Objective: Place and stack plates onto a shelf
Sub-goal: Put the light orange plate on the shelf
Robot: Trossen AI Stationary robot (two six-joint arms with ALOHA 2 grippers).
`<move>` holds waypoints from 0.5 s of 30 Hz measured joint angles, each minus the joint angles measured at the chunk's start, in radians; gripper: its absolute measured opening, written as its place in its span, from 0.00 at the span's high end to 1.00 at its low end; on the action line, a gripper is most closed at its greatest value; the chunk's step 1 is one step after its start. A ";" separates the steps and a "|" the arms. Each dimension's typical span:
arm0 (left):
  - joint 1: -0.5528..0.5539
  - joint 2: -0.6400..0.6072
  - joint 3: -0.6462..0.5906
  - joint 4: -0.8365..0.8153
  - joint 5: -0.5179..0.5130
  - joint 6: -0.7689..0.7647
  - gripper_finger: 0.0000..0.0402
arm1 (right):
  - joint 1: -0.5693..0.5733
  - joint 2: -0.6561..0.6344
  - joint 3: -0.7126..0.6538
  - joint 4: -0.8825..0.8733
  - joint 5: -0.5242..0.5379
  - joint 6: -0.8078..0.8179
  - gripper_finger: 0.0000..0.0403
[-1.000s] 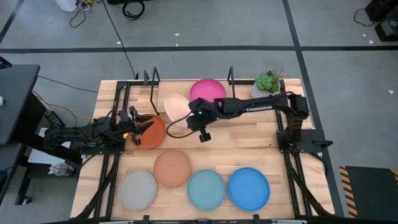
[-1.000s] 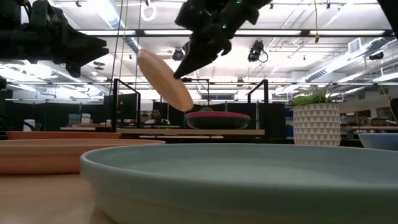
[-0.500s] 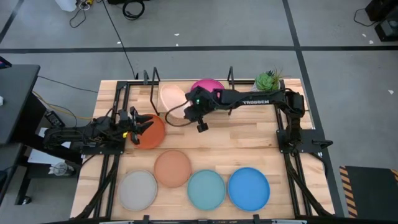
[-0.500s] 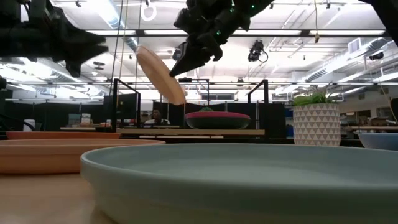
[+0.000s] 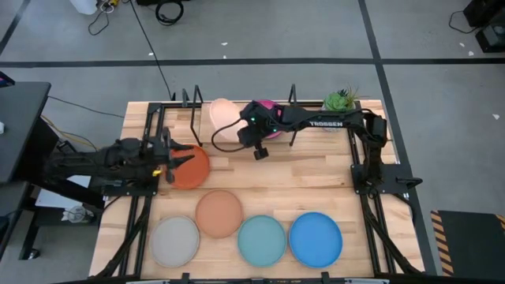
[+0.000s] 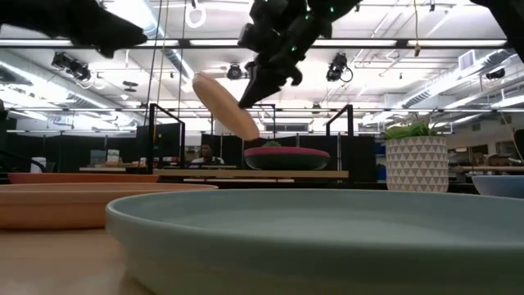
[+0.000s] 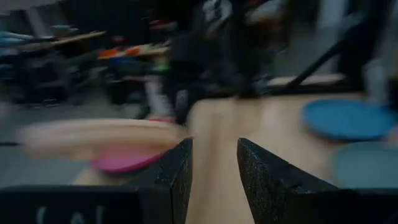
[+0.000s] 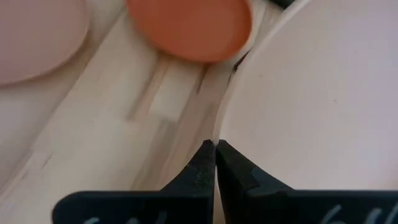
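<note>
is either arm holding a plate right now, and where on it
Yes. The right hand is shut on the rim of the pale pink plate, carrying it tilted in the air beside the magenta plate. The left hand is open and empty.

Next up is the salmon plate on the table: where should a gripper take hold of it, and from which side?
Pinch the salmon plate at its raised rim, coming down from above. It lies flat and shallow; its edge toward the shelf faces bare table.

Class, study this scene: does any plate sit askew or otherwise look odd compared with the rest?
Yes. The round pale pink plate hangs steeply tilted in the air, pinched by its rim in the right gripper above the light-wood shelf, beside the flat magenta plate. The other plates lie flat. The left gripper hovers open at the orange plate.
</note>
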 joint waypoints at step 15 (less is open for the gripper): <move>-0.037 0.576 0.174 0.215 -0.339 0.298 0.54 | -0.007 -0.002 0.186 -0.517 -0.010 0.007 0.97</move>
